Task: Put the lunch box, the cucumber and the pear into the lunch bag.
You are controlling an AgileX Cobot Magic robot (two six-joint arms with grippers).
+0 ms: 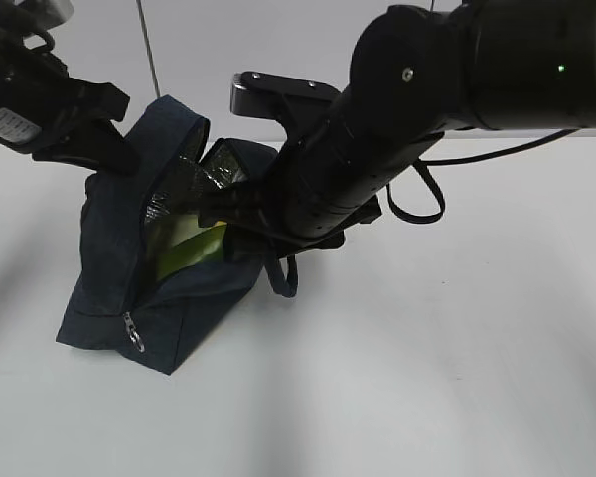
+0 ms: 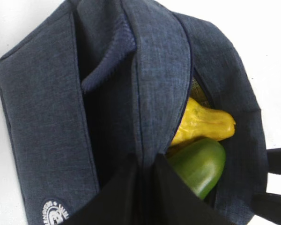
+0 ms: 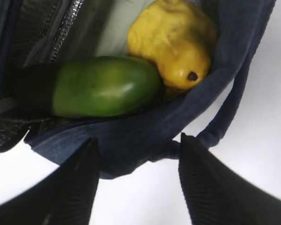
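The dark navy lunch bag [image 1: 119,288] lies on the white table with its top unzipped and silver foil lining showing. Inside it, the green cucumber [image 3: 103,86] lies against the yellow pear [image 3: 173,42]. Both also show in the left wrist view, the cucumber [image 2: 199,166] below the pear [image 2: 201,124]. A pale surface [image 3: 113,28] behind them looks like the lunch box lid; the rest of the box is hidden. My left gripper [image 2: 143,161] is shut on the bag's upper fabric edge and holds it up. My right gripper [image 3: 136,140] is open and empty just outside the bag's rim.
The bag's padded loop handle [image 1: 417,204] hangs down at the right of the bag, under my right arm. A zipper pull [image 1: 131,333] hangs at the bag's near end. The white tabletop [image 1: 427,378] extends in front and to the right.
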